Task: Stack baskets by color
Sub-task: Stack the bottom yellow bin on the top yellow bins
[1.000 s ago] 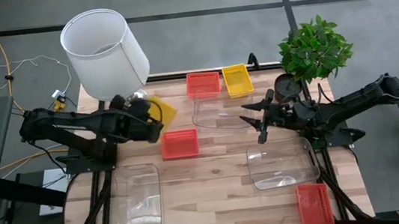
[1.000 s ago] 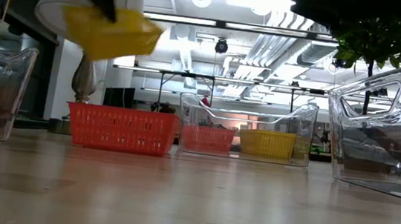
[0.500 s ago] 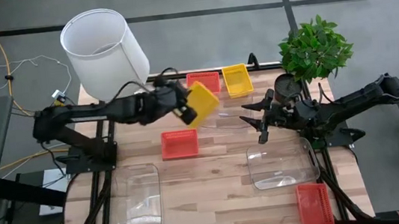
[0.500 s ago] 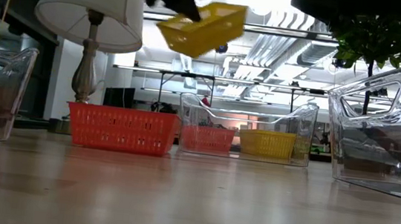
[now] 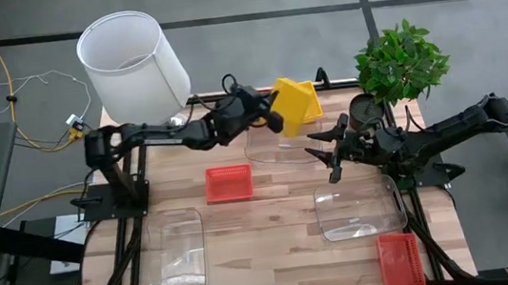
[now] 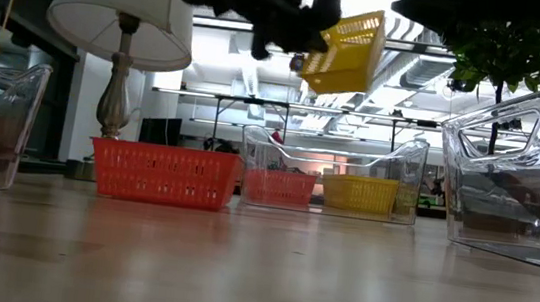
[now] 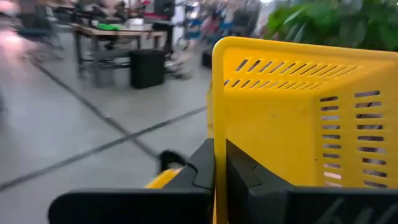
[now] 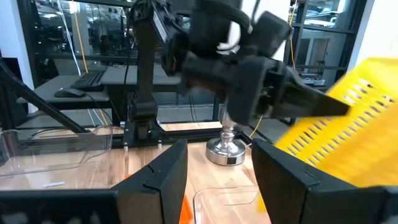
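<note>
A yellow basket hangs in the air over the table's far middle, with my left gripper shut on it. In the low view this basket is high above a clear tub; a red basket and a second yellow basket show through that tub. Another red basket rests on its bottom at the table's middle left, and one more at the near right. My right gripper is open at the table's right, level, with nothing between its fingers. My left gripper pinches one side wall of the yellow basket at its rim, one finger on the wall's inner face and one on the outer. The fingers come level from the table's left. The basket is lifted clear and tipped steeply on its side.
A white lamp stands at the far left and a potted plant at the far right. Clear tubs lie at the near left and the near right.
My left gripper has swung from beside the lamp toward the table's right and far edge, carrying the yellow basket clear of the table to a spot above the far baskets. The wrist has rolled, and the basket has tipped from nearly level to steeply on its side.
</note>
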Robot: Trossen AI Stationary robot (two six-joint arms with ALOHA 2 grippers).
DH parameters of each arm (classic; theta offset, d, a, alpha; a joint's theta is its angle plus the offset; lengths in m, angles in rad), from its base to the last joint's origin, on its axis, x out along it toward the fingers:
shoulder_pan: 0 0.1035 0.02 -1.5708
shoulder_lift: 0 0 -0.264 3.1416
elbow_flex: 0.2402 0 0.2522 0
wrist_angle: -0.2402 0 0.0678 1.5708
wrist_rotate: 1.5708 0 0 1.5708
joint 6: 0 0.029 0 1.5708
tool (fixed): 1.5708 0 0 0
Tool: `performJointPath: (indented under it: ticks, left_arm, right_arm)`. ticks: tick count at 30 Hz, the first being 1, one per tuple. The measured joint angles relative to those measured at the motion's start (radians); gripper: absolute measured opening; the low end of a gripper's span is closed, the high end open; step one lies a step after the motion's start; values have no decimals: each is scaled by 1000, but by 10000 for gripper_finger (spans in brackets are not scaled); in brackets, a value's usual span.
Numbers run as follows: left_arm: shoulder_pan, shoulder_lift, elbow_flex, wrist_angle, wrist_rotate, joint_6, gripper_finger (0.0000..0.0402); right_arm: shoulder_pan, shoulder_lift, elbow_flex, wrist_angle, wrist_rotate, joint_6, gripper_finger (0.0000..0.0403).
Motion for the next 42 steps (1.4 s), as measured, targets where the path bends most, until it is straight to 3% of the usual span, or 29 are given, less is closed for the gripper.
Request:
performJointPath:
  ticks: [3, 6, 13, 18, 21, 27, 36, 42]
  left_arm:
    - [28, 60, 10, 68, 80, -106, 0]
    - [48, 104, 53, 9, 69, -188, 0]
    - [26, 182, 219, -230, -96, -192, 0]
    - [-20, 244, 306, -272, -261, -194, 0]
    - [-42, 270, 319, -257, -359, -279, 0]
    - [-34, 296, 319, -185, -310, -509, 0]
    - [3, 349, 321, -186, -389, -593, 0]
    - [-6, 425, 427, -195, -386, -542, 0]
  right_arm:
    - [0, 0, 0, -2, 0, 11, 167]
    - [0, 0, 0, -3, 0, 18, 167]
    - [0, 0, 0, -3, 7, 18, 167]
    - [0, 0, 0, 1, 8, 19, 167]
    - [0, 0, 0, 2, 8, 44, 167]
    - [1, 0, 0, 2, 8, 75, 167]
    - [1, 0, 0, 12, 8, 106, 167]
    - [1, 0, 0, 17, 9, 105, 167]
